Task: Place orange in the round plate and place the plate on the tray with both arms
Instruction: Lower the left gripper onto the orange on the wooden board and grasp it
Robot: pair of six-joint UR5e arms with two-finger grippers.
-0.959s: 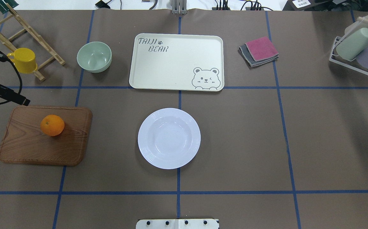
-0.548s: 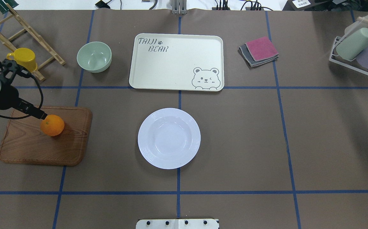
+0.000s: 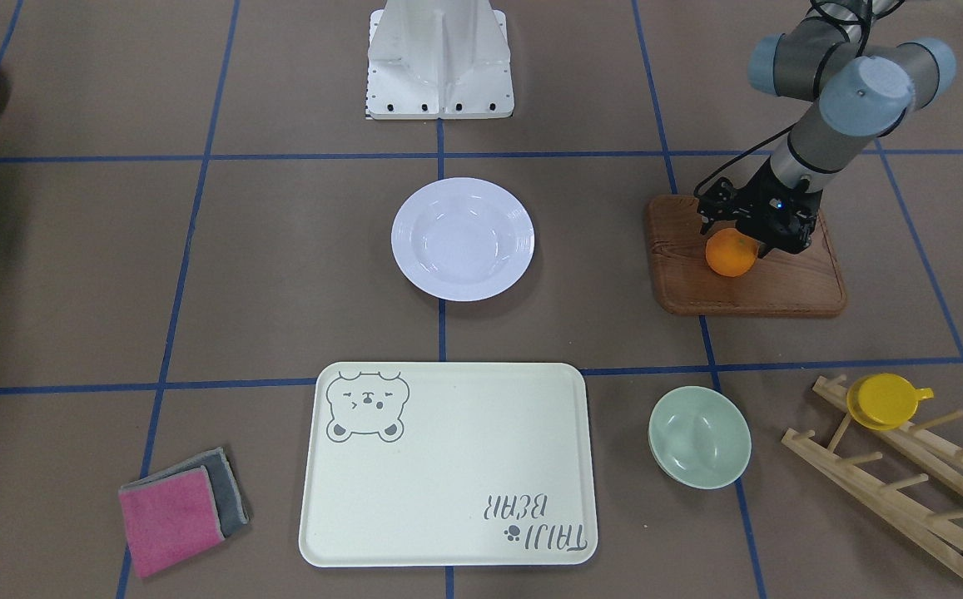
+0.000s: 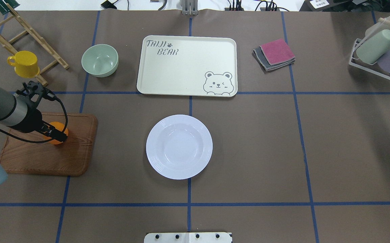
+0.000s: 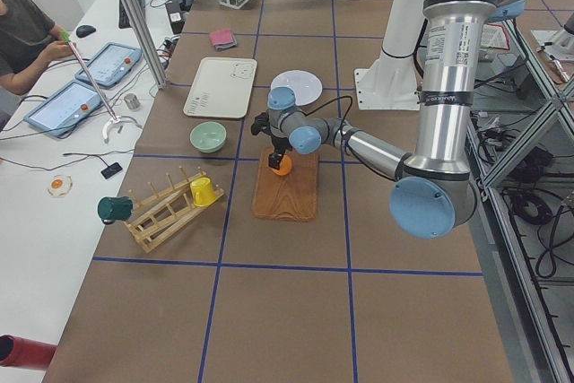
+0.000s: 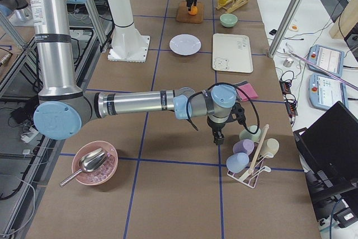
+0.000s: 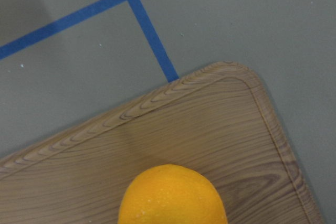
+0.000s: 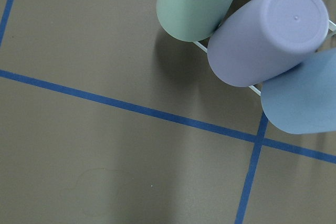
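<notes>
The orange (image 3: 731, 256) rests on a brown wooden board (image 3: 789, 283) at my left side. My left gripper (image 3: 749, 231) hangs open just above it, and in the overhead view a dark finger (image 4: 56, 134) crosses the orange (image 4: 61, 127). In the left wrist view the orange (image 7: 172, 195) fills the bottom edge. The white round plate (image 4: 179, 146) lies empty mid-table. Beyond it lies the cream bear tray (image 4: 187, 65), also empty. My right gripper (image 6: 217, 138) hovers near the cup rack, seen only from the side, so I cannot tell its state.
A pale-green bowl (image 4: 100, 60) sits left of the tray. A yellow cup (image 4: 24, 63) hangs on a wooden rack (image 4: 29, 32). Folded pink and grey cloths (image 4: 275, 54) lie right of the tray. The rack with pastel cups (image 4: 380, 54) stands at the far right.
My left arm has swung in from the left edge, and its gripper has moved from beside the board to right over the orange. The orange, plate and tray have not moved.
</notes>
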